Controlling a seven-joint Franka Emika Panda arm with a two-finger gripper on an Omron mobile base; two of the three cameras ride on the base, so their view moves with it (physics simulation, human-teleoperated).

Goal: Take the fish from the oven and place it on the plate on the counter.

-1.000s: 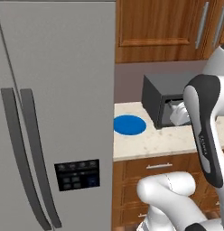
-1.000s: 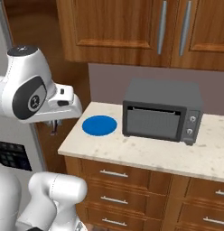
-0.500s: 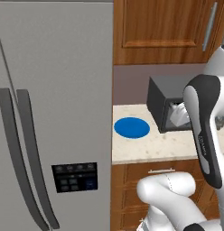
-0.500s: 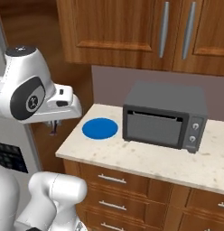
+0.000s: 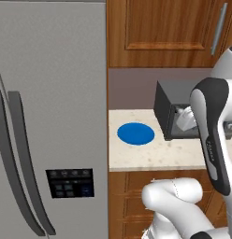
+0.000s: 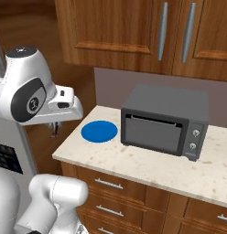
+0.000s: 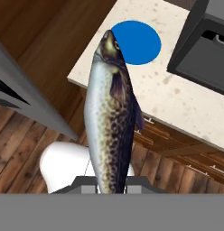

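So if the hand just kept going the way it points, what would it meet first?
The hand, holding the fish, points toward the counter's near edge by the plate; likely the counter, though depth is unclear.

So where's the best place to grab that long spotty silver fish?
By the narrow tail end, pinched across its flat sides. The long spotty silver fish is thin there and wider toward the head, so two fingers fit around it. The gripper holds it that way, coming from behind the tail, with the head pointing toward the round blue plate.
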